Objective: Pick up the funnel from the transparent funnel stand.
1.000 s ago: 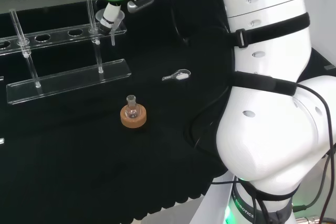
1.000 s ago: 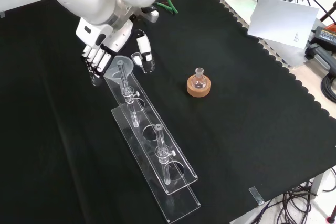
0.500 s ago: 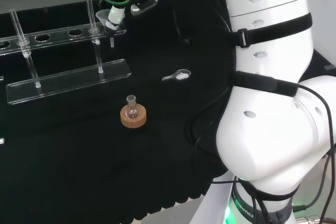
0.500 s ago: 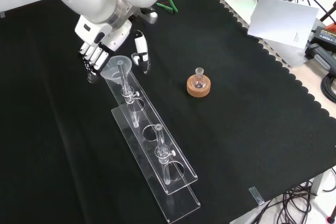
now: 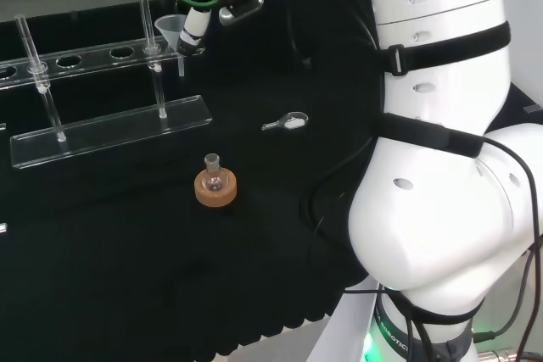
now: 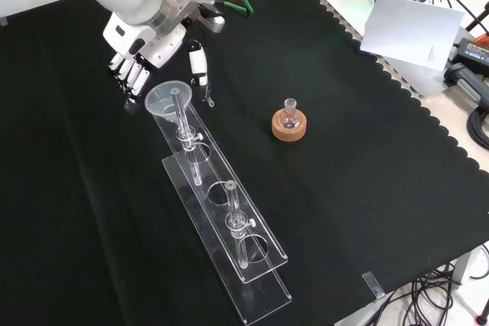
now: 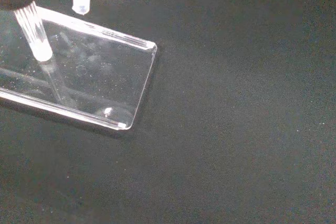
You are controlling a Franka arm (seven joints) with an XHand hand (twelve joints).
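The funnel (image 6: 166,99) sits with its stem through a hole in the clear stand (image 6: 221,211), upright; the robot hand (image 6: 137,62) hovers beside it, fingers released.

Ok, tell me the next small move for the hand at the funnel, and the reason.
Probably bring the hand back down so fingers and thumb bracket the funnel rim, then close. In the front view the hand hangs open above and beyond the funnel, touching nothing, while the funnel still sits in the end hole of the transparent stand.
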